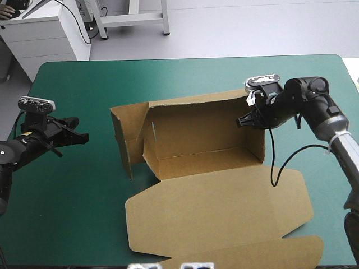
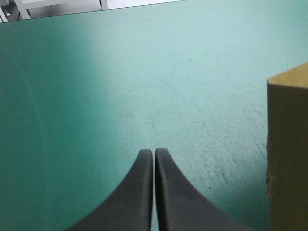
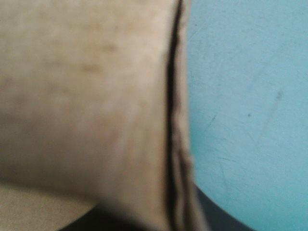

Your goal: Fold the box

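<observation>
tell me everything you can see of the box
The box is a cut sheet of plain brown board on the teal-green cover, an open tray: back and end walls raised, the left end flap standing ajar, the lid flat toward the near edge. The right gripper is shut on its right end wall.

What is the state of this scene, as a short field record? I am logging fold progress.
box: brown, walls raised, an open tray
lid: flat on the teal-green cover, toward the near edge
left gripper: shut, empty, over bare cover, apart from the box
right gripper: shut on the box at its right end wall
</observation>
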